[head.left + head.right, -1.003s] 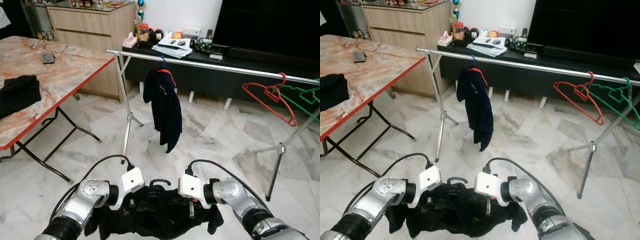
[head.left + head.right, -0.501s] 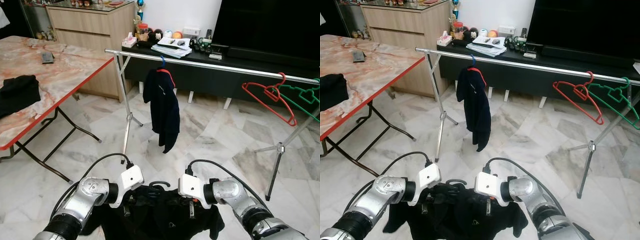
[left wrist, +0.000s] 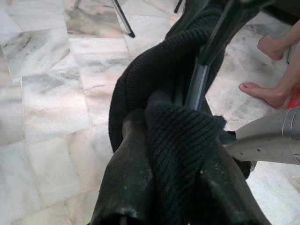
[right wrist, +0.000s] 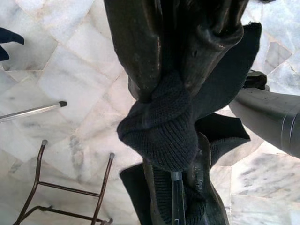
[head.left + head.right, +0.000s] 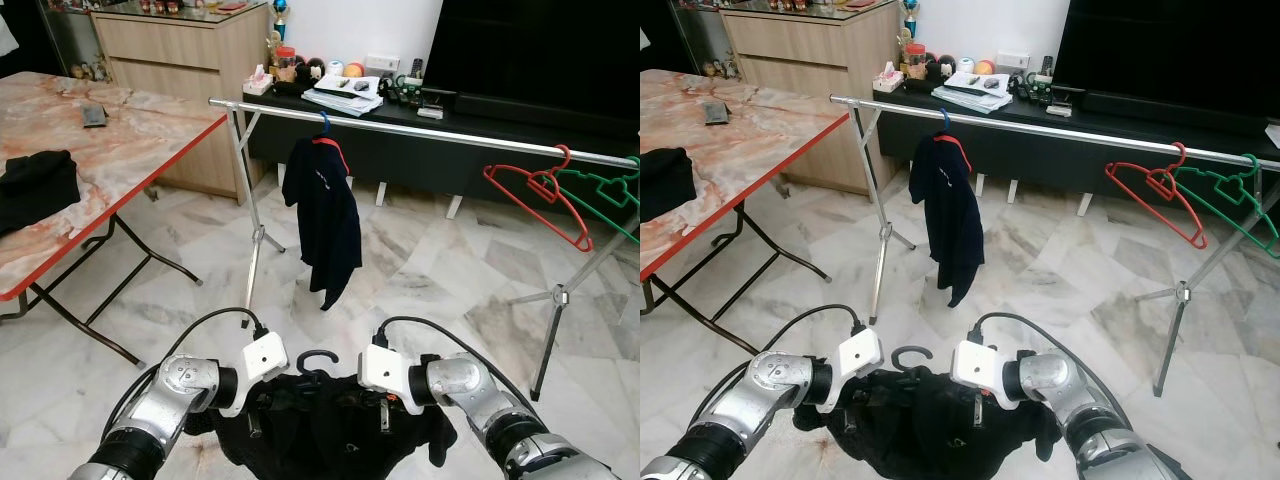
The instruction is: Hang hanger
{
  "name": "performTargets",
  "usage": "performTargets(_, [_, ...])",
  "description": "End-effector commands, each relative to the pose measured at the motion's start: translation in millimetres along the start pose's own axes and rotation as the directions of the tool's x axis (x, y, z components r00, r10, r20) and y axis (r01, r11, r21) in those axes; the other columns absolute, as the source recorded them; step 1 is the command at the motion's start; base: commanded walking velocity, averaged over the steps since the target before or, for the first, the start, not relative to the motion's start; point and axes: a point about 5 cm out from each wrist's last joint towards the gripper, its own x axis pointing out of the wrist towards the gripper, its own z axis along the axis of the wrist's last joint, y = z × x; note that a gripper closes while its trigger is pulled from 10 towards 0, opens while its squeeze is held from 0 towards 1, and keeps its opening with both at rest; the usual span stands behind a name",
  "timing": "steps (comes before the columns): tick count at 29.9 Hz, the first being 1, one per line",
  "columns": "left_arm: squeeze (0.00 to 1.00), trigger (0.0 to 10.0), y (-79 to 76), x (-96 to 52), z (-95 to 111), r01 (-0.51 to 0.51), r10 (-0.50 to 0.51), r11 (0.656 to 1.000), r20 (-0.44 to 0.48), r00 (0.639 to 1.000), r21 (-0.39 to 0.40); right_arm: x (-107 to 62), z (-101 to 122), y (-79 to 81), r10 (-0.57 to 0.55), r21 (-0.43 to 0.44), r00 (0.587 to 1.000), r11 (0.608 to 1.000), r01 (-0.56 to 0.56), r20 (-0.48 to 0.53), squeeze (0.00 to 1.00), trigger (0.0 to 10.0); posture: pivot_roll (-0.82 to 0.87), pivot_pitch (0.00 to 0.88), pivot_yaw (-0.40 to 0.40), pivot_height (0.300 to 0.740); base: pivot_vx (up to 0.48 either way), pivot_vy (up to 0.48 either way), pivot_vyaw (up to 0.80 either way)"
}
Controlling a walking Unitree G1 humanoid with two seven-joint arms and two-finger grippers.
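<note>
left gripper (image 3: 164, 187): clamped on a fold of the black knit garment (image 5: 330, 440).
right gripper (image 4: 176, 56): pinching the same knit, a bunched wad between its fingers.
hanger (image 5: 312, 360): low before me, inside the garment, hook up between my wrists.
handling: knit soft, light, likely to slip; hanger stiff, so i hold at its shoulders.
arms: both bent inward, level.
rail (image 5: 420, 128): beyond, well apart, bearing a navy shirt (image 5: 325, 225).

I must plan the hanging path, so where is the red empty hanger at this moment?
The red hanger hangs on the metal rail at the robot's right, touching the green hanger beside it, far right of the hung dark shirt.
</note>
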Motion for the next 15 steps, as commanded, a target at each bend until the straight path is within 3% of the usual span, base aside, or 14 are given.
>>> performTargets(1, [0.0, 0.0, -0.9, 3.1, 2.3, 0.019, -0.019, 1.0, 0.011, 1.0, 0.004, -2.7, 14.7, -13.4, -0.056, -0.018, 0.997, 0.998, 0.057, 0.053, 0.0, 10.0, 0.1, 0.02, -0.05, 0.74, 0.0, 0.0, 0.0])
performTargets(3, [0.0, 0.0, -0.7, 3.0, 2.1, 0.02, -0.02, 1.0, 0.009, 1.0, 0.005, -2.9, 14.7, -13.6, -0.054, -0.007, 0.997, 0.998, 0.054, 0.058, 0.0, 10.0, 0.1, 0.017, -0.05, 0.74, 0.0, 0.0, 0.0])
performTargets(4, [0.0, 0.0, -0.6, 3.0, 2.1, 0.022, -0.022, 1.0, 0.006, 1.0, 0.01, -3.0, 14.7, -13.6, -0.054, -0.003, 0.997, 0.999, 0.054, 0.06, 0.28, 10.0, 0.1, 0.017, -0.05, 0.74, 0.0, 0.0, 0.0])
performTargets(5, [0.0, 0.0, -0.5, 2.9, 2.0, 0.023, -0.023, 1.0, 0.005, 1.0, 0.01, -3.0, 14.6, -13.4, -0.054, 0.001, 0.997, 0.999, 0.054, 0.062, 0.63, 10.0, 0.11, 0.013, -0.049, 0.74, 0.0, 0.0, 0.0])
performTargets(6, [0.0, 0.0, -0.5, 2.7, 1.9, 0.024, -0.024, 1.0, 0.005, 1.0, 0.01, -2.9, 14.5, -13.3, -0.054, 0.004, 0.997, 0.999, 0.054, 0.064, 0.63, 10.0, 0.11, 0.012, -0.048, 0.74, 0.0, 0.0, 0.0])
performTargets(7, [0.0, 0.0, -0.4, 2.6, 1.8, 0.024, -0.024, 1.0, 0.004, 1.0, 0.01, -3.1, 13.6, -12.8, -0.049, 0.005, 0.997, 0.999, 0.049, 0.059, 1.0, 10.0, 0.11, 0.012, -0.048, 0.74, 0.0, 0.0, 0.0])
performTargets(15, [0.0, 0.0, 0.1, 1.3, -0.2, 0.013, -0.013, 1.0, 0.003, 1.0, 0.001, -6.6, 10.0, -12.5, -0.028, 0.014, 0.999, 1.0, 0.028, 0.038, 1.0, 10.0, 0.1, 0.0, -0.044, 0.74, 0.0, 0.0, 0.0])
